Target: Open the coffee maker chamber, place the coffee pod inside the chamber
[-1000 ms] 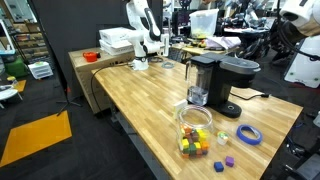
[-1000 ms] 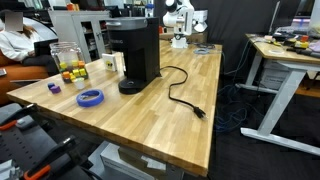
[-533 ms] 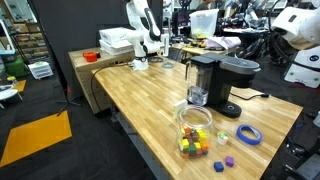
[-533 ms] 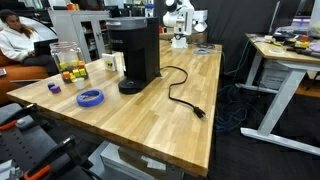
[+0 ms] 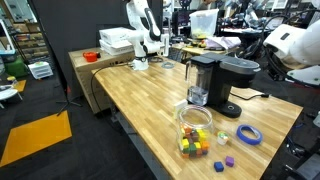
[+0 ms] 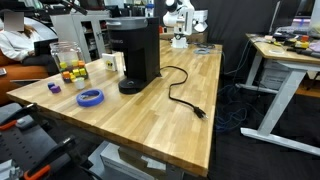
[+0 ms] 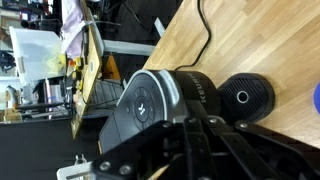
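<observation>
Busy lab, long wooden counter [image 5: 140, 100] with the black coffee machine near its 3 o'clock end. Change: the white arm [image 5: 285, 45] has dropped in from the 2 o'clock corner of an exterior view over the last second and is now closer to the machine. I read that as the approach phase, nothing opened yet. The coffee maker chamber [image 5: 238, 68] sits shut on top of the machine beside the water tank [image 5: 200, 80]; in the wrist view it is dead centre [image 7: 150, 100], drip base [image 7: 245, 100] at 3 o'clock of it. The claw [image 7: 195, 135] hangs above the chamber, not touching. Its dark body blocks the fingertips, so I cannot tell whether it is spread or closed. Coffee pod found beside the jar in both exterior views. Arm cut off by the frame edge. Jar of cubes [image 5: 195, 130] and blue tape ring [image 5: 248, 134] lie at 6 o'clock of the machine.
</observation>
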